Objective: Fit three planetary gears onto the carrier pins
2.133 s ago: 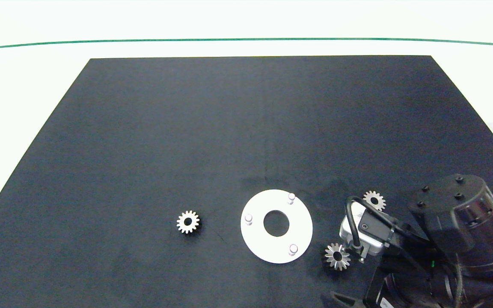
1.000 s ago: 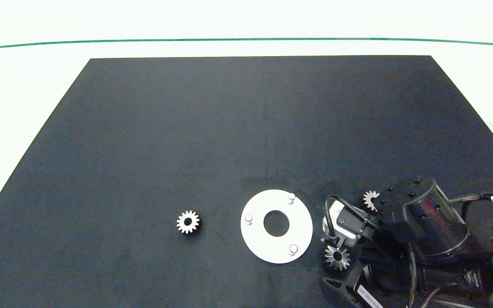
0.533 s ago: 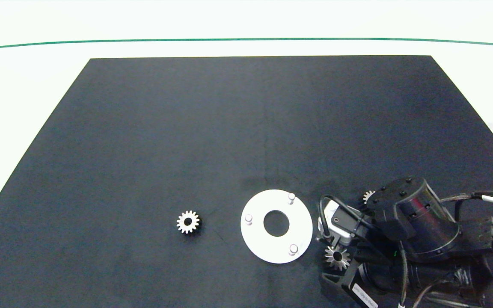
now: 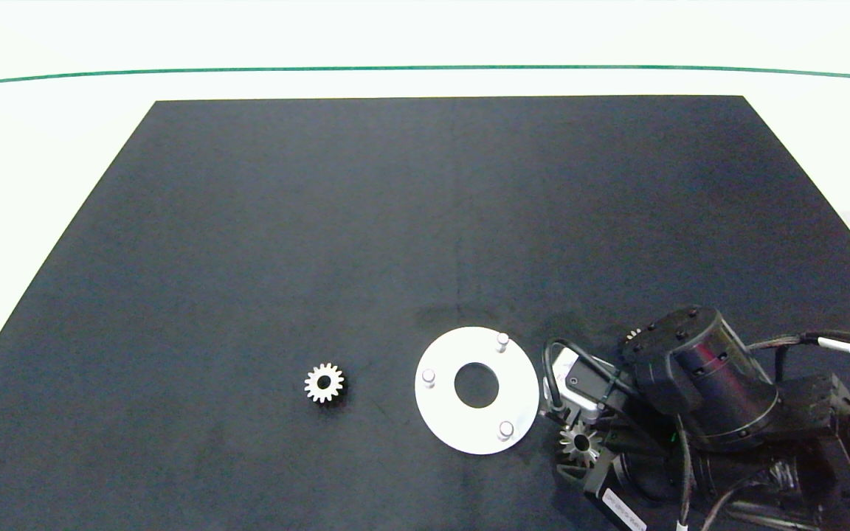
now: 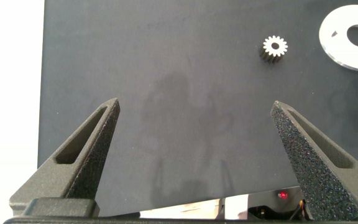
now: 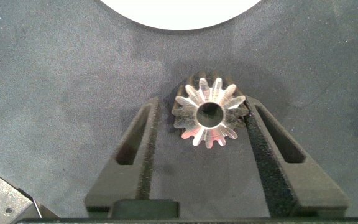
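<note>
on the mat (image 4: 322,221), right gripper (image 6: 205,118) now straddles a gear (image 6: 209,112).

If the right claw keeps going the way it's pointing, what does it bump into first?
Probably the gear lying between the right gripper's open fingers on the black mat. Just beyond it is the white disc; depth is hard to judge.

Lab bench: black mat (image 4: 395,221), white tabletop (image 4: 425,37)
</note>
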`<move>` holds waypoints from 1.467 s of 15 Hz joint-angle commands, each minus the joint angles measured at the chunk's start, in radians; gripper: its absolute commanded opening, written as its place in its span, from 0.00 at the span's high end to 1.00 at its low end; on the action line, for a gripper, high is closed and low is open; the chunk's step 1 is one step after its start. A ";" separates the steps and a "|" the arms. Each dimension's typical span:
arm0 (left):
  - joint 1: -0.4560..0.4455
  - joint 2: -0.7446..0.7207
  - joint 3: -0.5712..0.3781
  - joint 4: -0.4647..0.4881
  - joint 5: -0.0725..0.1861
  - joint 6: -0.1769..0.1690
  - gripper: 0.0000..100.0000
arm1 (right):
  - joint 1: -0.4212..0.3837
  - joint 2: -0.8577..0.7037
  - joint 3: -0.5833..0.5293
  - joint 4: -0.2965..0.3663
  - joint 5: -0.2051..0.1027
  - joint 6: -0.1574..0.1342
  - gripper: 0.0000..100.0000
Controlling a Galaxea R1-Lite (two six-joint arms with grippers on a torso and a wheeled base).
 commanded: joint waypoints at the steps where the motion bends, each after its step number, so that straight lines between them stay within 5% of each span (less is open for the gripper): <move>1: -0.003 -0.006 -0.002 0.003 -0.001 0.000 0.00 | -0.002 0.001 -0.001 0.001 -0.002 -0.002 0.54; 14: -0.002 -0.007 -0.010 0.001 -0.004 0.001 0.00 | -0.002 0.001 -0.003 0.004 -0.002 -0.003 0.81; 22: -0.002 -0.007 -0.007 0.003 -0.004 0.001 0.00 | 0.000 -0.042 -0.030 0.038 -0.011 -0.014 0.81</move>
